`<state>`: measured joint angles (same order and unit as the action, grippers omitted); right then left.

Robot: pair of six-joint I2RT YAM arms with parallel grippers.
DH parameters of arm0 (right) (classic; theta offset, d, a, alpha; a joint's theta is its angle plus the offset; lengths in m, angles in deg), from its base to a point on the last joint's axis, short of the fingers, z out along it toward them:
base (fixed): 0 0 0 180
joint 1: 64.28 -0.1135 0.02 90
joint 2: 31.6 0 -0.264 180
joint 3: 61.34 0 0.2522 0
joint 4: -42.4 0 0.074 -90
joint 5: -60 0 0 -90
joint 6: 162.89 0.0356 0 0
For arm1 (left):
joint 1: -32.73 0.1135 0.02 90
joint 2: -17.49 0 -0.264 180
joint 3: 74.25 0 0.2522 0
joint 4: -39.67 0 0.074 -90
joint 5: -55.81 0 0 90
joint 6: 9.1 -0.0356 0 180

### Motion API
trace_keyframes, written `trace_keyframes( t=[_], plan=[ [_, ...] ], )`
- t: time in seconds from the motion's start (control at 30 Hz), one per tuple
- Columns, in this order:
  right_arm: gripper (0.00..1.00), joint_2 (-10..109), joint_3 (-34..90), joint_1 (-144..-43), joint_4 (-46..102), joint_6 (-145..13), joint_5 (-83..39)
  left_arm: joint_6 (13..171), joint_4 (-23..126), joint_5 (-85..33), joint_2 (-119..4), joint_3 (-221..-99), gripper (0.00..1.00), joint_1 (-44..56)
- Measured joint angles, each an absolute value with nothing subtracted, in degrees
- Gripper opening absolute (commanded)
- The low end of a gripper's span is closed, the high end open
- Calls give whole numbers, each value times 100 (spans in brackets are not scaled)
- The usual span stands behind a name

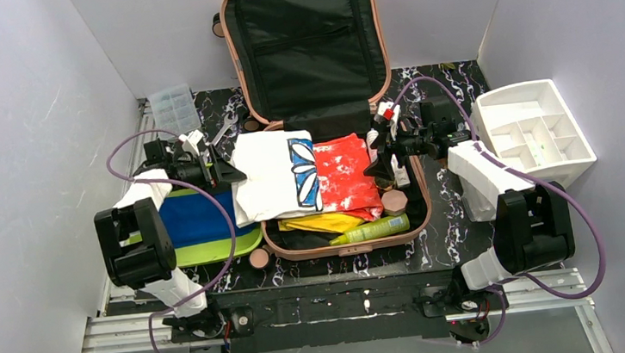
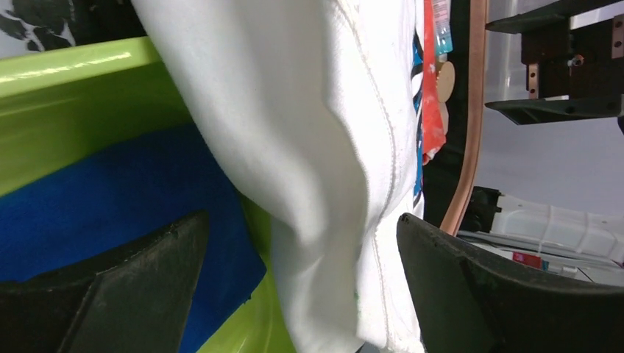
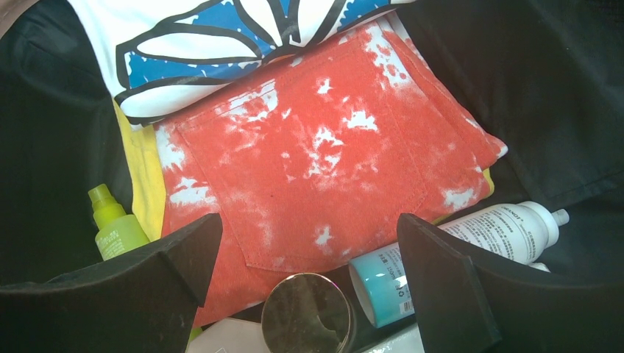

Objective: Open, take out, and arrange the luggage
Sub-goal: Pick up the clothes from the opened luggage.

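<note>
Jaws apart on both arms; white shirt point(image 2: 316, 147) between the left pair covers the luggage point(image 1: 311, 21) at its left rim.

From above, we see a lime-green tray point(image 1: 212, 250) at eight o'clock on the black marbled table point(image 1: 450, 206), holding a blue cloth point(image 1: 196, 218). A white drawer organizer point(image 1: 551, 175) sits at three o'clock and a clear compartment box point(image 1: 174, 108) at ten. Near the middle we find a white T-shirt point(image 1: 266, 177) with a blue flower print, its nine o'clock edge hanging over the tray. Touching it at three o'clock is a red-and-white mottled garment point(image 1: 345, 178), with a yellow cloth point(image 1: 322, 223) and a green bottle point(image 1: 375, 229) at six, and a small round compact point(image 1: 259, 258) on the table at seven.
</note>
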<state>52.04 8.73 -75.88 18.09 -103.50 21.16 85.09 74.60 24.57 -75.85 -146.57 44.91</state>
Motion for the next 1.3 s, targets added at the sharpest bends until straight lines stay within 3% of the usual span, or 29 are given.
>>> trace_keyframes(
  t=[0.27, 0.4, 0.5, 0.53, 0.6, 0.67, 0.7, 1.0, 1.3],
  plan=[
    [98, 5241, 873, -7588, 1809, -10330, 2112, 8959, 6739, 2989, -7744, -14452, 98, 4408],
    [98, 5276, 873, -7588, 1807, -10328, 2107, 9212, 6431, 3113, -7747, -14428, 87, 4229],
    [98, 5278, 873, -7588, 1807, -10326, 2103, 9413, 6238, 3144, -7747, -14367, 66, 4089],
    [98, 5278, 873, -7588, 1807, -10326, 2101, 9468, 6201, 3144, -7747, -14351, 56, 4061],
    [98, 5278, 873, -7588, 1807, -10326, 2096, 9571, 6120, 3144, -7747, -14316, 24, 4006],
    [98, 5278, 873, -7588, 1807, -10326, 2094, 9593, 6133, 3142, -7747, -14310, 5, 4002],
    [98, 5278, 873, -7588, 1807, -10328, 2092, 9623, 6166, 3150, -7740, -14319, 0, 4002],
    [98, 5278, 873, -7588, 1803, -10335, 2094, 9400, 7427, 2759, -7342, -15127, 0, 3976],
    [98, 5278, 873, -7588, 1798, -10359, 2105, 7800, 10304, 1500, -7270, -18511, 0, 3965]
  ],
)
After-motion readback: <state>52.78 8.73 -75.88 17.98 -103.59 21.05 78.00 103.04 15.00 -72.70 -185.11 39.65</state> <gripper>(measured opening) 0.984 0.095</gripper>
